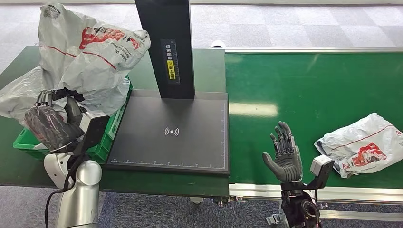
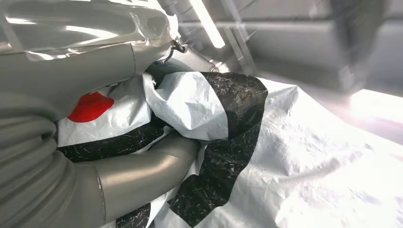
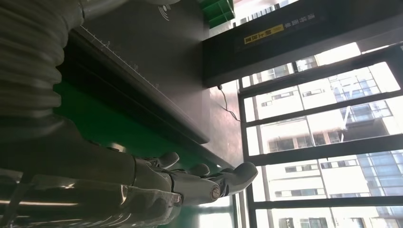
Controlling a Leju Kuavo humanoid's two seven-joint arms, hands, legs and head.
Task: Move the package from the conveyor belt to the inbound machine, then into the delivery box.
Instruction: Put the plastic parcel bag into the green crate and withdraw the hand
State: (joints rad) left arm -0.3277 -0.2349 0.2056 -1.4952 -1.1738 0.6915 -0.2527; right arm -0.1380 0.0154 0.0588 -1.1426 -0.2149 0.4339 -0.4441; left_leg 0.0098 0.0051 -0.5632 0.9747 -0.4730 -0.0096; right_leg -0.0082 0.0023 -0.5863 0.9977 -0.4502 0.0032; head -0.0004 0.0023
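Note:
A large white plastic package (image 1: 90,47) with red print stands crumpled in the green delivery box (image 1: 28,142) at the left. My left hand (image 1: 47,126) is at the box's near side and grips this package low down. In the left wrist view the thumb (image 2: 142,173) lies tucked under a white and black fold of the package (image 2: 285,156). My right hand (image 1: 283,152) is open, fingers spread and pointing up, over the conveyor belt's (image 1: 309,95) front edge. Another white package (image 1: 363,145) lies on the belt to its right, apart from it.
The inbound machine's dark scanning plate (image 1: 166,133) sits between box and belt, with a black post (image 1: 166,47) rising at its back. More white bags (image 1: 16,97) spill over the box's left side. The right wrist view shows the plate's edge (image 3: 142,42) and windows beyond.

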